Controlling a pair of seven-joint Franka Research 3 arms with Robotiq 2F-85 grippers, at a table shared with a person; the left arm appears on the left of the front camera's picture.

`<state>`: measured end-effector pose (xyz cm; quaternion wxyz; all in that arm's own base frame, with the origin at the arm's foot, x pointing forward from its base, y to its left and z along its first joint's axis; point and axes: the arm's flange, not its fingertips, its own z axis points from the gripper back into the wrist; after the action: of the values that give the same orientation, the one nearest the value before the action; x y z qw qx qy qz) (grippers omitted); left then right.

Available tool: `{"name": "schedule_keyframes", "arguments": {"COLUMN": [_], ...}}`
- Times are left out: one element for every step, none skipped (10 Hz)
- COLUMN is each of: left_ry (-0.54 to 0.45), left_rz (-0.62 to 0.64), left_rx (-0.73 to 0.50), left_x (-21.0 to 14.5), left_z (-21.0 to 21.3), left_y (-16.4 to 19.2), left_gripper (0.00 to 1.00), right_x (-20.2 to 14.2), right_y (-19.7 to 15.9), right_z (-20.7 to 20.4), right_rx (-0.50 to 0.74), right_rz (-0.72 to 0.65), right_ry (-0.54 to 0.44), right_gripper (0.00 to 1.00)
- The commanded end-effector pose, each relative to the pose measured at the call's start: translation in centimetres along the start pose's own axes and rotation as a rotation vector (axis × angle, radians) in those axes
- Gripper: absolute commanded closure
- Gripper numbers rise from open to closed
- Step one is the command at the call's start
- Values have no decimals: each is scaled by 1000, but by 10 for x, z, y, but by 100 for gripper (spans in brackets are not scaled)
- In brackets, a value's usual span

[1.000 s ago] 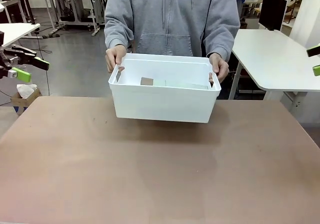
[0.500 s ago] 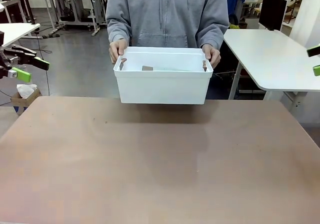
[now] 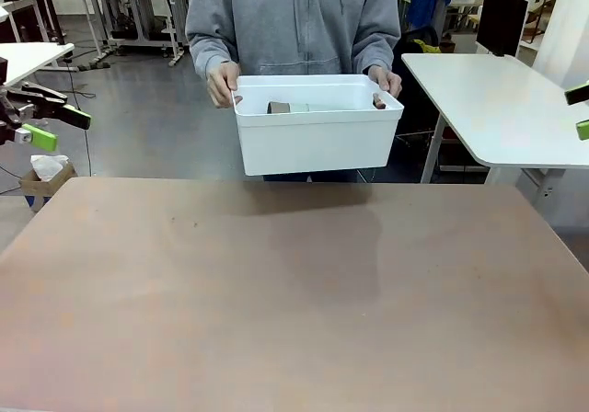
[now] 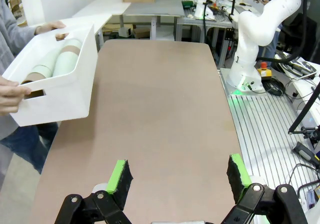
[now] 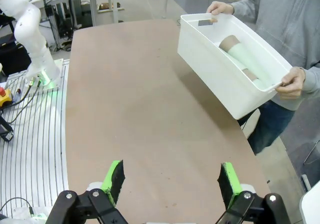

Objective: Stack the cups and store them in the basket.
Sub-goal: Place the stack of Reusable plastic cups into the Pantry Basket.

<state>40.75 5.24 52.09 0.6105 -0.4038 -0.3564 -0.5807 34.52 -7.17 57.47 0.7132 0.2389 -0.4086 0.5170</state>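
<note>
Two grippers: both stand back at the near corners, jaws wide, nothing between them; I'd judge their part is over.
Left gripper point(image 4: 177, 176): green pads spread wide over the near end of the counter, holding nothing.
Right gripper point(image 5: 170, 181): likewise spread to its widest, empty, well apart from the basket.
Counter point(image 3: 294, 292): bare brown top between the grippers and the person.
Basket point(image 3: 317, 136): lifted clear of the counter's far edge, gripped by its short ends in the person's two hands point(image 3: 221, 85), tilted a little; probably being carried off.
Cups point(image 4: 52, 66): lying on their sides inside the basket in nested stacks, mint green with tan brown rims showing.
Hidden: the basket wall covers most of the cups, so I can't count them; the fingers in the handle slots are partly cut off.
</note>
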Motion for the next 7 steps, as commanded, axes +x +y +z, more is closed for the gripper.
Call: {"name": "schedule_keyframes", "arguments": {"left_ry": [10, 10, 10, 10, 10, 10, 10], "left_rz": [12, 12, 12, 12, 12, 12, 12], "left_rx": [-4, -4, -4, -4, -4, -4, -4], "left_x": [2, 2, 2, 2, 2, 2, 2], "left_z": [1, 1, 1, 1, 1, 1, 1], "left_y": [-1, -1, -1, -1, -1, -1, -1], "left_gripper": [0, 0, 0, 0, 0, 0, 0], "right_x": [5, 5, 5, 5, 5, 5, 5], "right_y": [-2, -2, -2, -2, -2, -2, -2], "right_z": [0, 0, 0, 0, 0, 0, 0], "right_rx": [0, 0, 0, 0, 0, 0, 0], "right_rz": [-7, -7, -7, -7, -7, -7, -7], "right_ry": [-26, -26, -26, -26, -26, -26, -26], "right_gripper": [0, 0, 0, 0, 0, 0, 0]}}
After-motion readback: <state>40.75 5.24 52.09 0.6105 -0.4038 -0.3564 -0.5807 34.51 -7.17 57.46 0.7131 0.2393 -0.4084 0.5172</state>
